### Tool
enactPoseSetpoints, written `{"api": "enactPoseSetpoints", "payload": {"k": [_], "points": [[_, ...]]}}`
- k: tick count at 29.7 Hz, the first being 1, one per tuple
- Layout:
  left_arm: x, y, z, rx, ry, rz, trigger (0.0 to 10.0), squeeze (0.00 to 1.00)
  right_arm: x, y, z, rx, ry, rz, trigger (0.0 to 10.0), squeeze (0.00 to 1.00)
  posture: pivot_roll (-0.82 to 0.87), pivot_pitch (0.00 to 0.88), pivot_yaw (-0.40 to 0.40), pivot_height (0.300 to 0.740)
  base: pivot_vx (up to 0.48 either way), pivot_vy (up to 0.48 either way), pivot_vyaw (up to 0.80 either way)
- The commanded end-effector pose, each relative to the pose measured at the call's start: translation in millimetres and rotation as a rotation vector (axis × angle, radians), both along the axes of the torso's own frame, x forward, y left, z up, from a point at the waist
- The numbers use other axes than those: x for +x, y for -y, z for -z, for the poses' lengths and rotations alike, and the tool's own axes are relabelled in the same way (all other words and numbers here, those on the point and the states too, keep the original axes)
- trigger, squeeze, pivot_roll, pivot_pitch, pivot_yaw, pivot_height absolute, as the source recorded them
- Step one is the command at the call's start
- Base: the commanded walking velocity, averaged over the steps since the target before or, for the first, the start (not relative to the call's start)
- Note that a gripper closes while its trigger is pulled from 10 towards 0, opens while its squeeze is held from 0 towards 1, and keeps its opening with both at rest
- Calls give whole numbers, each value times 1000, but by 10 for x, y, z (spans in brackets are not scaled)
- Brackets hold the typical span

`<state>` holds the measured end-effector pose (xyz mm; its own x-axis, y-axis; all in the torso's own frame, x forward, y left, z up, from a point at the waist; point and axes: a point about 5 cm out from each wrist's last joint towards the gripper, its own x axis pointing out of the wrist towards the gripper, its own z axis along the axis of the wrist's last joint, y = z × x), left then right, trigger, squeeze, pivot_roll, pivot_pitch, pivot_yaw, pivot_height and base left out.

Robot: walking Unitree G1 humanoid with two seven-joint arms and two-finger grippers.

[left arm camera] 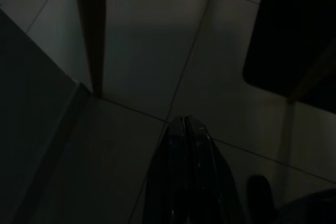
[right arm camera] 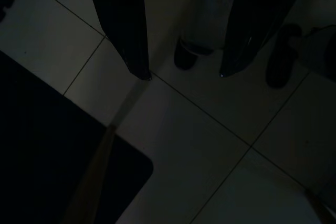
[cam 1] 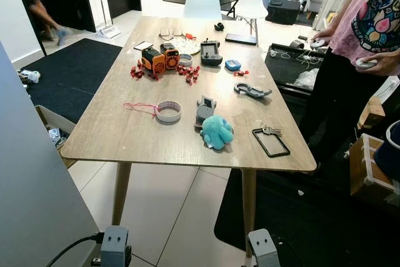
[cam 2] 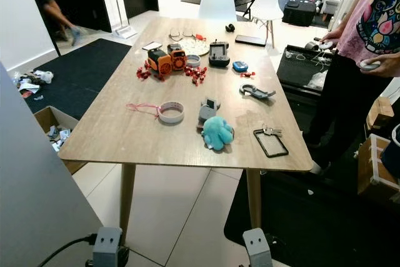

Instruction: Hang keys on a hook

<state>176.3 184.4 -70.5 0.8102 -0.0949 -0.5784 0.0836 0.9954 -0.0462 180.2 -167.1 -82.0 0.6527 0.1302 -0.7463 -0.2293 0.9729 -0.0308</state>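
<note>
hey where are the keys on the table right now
The keys lie on the wooden table near its front right corner, touching the far end of a black rectangular frame, right of the teal plush toy.

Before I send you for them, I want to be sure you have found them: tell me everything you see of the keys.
The keys are a small silvery metal bunch lying flat on the wooden table, near its right edge at the near end. They rest at the far corner of a black rectangular loop, seemingly joined to it. The teal plush toy sits to their left, apart. Nothing grips them.
</note>
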Motion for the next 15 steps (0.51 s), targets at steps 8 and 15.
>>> {"api": "enactPoseSetpoints", "payload": {"k": [8, 15], "points": [[-5, 52, 4, -31, -1, 24, 10000, 0, 3, 33, -6, -2, 5, 12, 10000, 0, 59, 19, -42, 740, 339, 0, 0], [0, 48, 6, -31, -8, 21, 10000, 0, 5, 35, -5, -3, 3, 12, 10000, 0, 59, 19, -43, 740, 343, 0, 0]]}}
